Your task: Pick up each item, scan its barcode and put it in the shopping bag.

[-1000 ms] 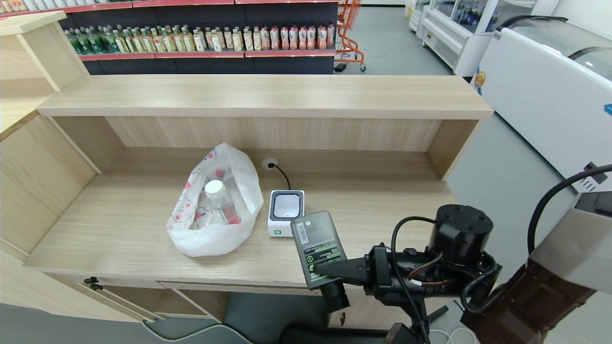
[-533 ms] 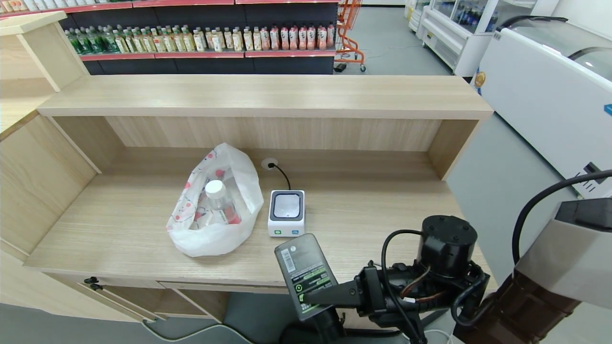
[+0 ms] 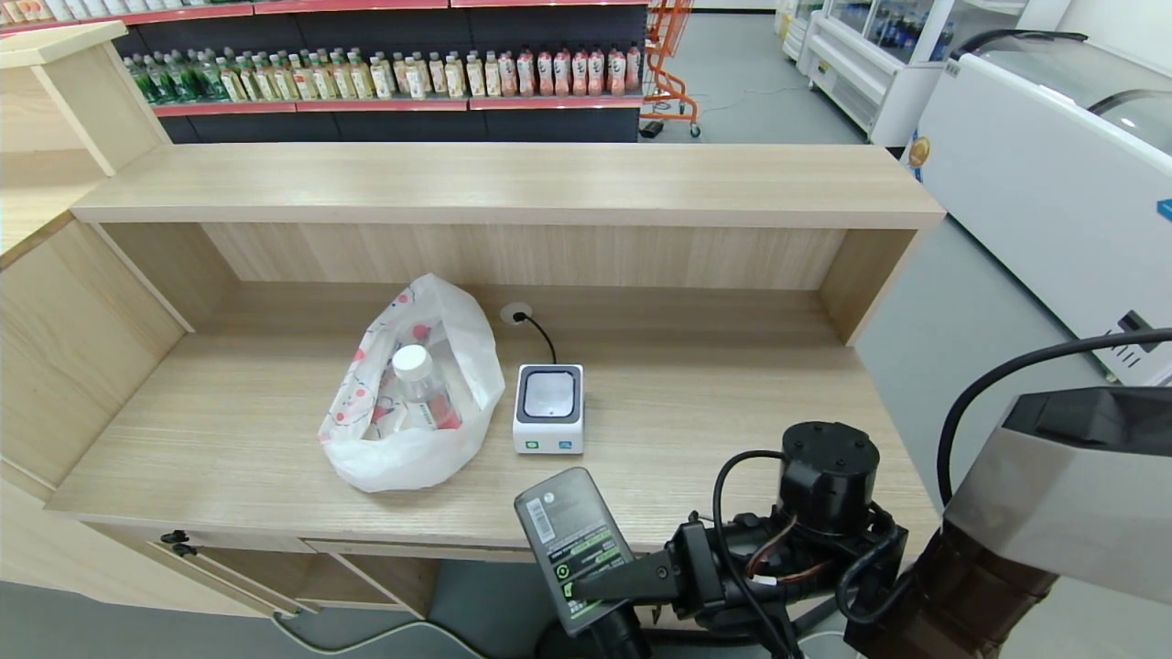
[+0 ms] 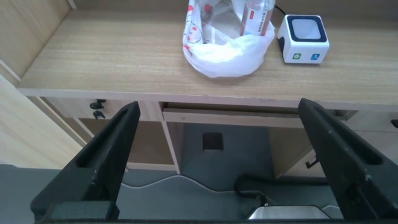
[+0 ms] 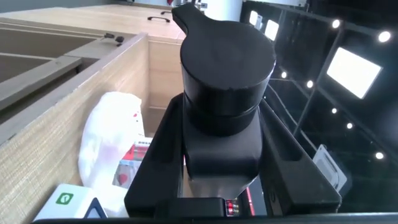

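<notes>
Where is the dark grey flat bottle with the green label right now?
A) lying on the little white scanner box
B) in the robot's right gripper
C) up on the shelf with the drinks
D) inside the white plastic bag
B: the right gripper is shut on the dark grey flat bottle with a green label, holding it at the near edge of the wooden counter, apart from the white plastic bag and the small white scanner box.

Head camera looks down onto the surface (image 3: 275, 430); both wrist cameras face its shopping bag (image 3: 403, 458) and scanner (image 3: 548, 407).
</notes>
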